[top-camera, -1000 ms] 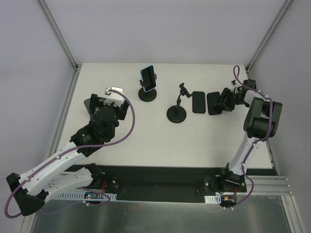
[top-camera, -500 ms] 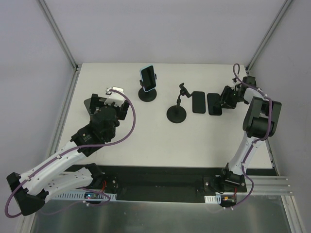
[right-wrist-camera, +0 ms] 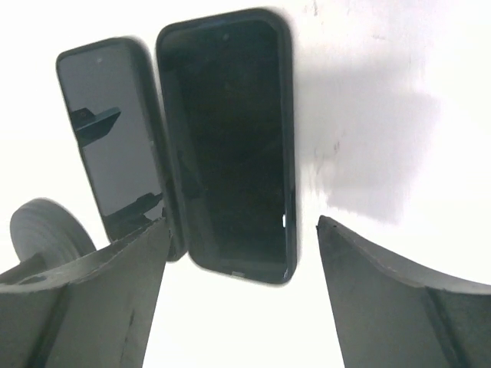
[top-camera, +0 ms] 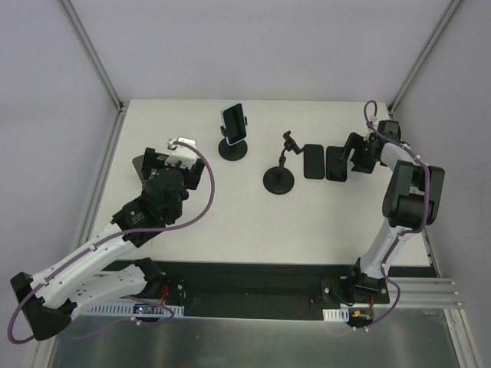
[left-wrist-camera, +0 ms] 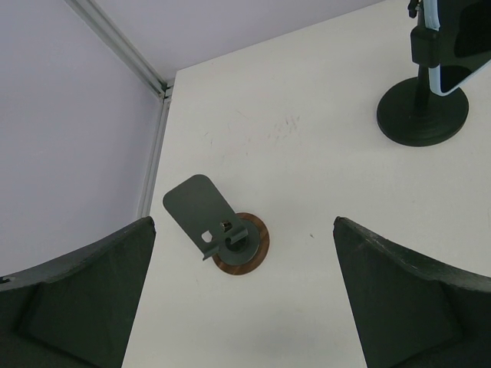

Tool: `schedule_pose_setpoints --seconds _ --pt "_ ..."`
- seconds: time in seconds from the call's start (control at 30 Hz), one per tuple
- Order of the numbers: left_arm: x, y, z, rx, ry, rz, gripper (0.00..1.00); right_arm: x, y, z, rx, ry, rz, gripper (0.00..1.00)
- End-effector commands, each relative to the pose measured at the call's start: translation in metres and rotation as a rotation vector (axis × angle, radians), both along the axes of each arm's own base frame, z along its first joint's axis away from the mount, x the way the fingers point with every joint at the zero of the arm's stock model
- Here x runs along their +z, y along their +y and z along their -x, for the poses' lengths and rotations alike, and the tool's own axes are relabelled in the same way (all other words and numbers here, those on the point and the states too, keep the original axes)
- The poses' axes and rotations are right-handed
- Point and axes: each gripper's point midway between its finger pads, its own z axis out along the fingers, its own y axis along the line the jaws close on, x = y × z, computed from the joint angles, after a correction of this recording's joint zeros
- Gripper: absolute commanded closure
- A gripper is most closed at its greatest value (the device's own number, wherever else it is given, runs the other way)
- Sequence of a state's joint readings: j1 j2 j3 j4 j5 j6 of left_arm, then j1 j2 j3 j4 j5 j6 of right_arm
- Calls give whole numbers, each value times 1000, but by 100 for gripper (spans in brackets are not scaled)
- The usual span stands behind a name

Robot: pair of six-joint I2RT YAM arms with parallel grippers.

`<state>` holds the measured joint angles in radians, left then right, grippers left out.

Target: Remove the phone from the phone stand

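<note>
A phone in a light blue case (top-camera: 233, 121) sits clamped upright on a black phone stand (top-camera: 233, 149) at the back of the table; the left wrist view catches its lower edge (left-wrist-camera: 453, 46) at the top right. Two black phones lie flat side by side, one (top-camera: 313, 161) beside an empty clamp stand (top-camera: 278, 179) and the other (top-camera: 335, 162) in front of my right gripper (top-camera: 349, 159). In the right wrist view that phone (right-wrist-camera: 226, 146) lies just beyond the open right gripper (right-wrist-camera: 242, 295). My left gripper (left-wrist-camera: 242, 307) is open and holds nothing.
A grey plate stand on a round wooden base (left-wrist-camera: 230, 234) stands below my left gripper near the table's left edge. Metal frame posts (top-camera: 92, 54) rise at the back corners. The second flat phone (right-wrist-camera: 115, 146) lies close beside the first.
My right gripper is opening wider near the black phone, which still lies flat next to the other one. The right arm drew back a little. The left arm is unchanged.
</note>
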<state>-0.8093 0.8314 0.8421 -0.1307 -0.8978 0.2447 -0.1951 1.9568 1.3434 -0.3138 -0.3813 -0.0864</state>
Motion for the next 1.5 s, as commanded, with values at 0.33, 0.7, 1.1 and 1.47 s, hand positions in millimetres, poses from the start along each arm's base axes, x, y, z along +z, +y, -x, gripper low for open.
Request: schedule_pose_setpoints --seconds 0.33,0.7,1.1,1.47 --pt "-2 -28 -1 -147 10 102 1 175 97 27 208 -552 -36 9" --pt "-19 -116 5 -487 182 286 1 220 136 113 252 -784 -7 3" --pt "-41 -247 -47 -598 428 440 1 267 67 242 32 -1061 175 4" --pt "-68 -316 -98 -621 481 441 22 247 25 278 -48 -1199 397 4"
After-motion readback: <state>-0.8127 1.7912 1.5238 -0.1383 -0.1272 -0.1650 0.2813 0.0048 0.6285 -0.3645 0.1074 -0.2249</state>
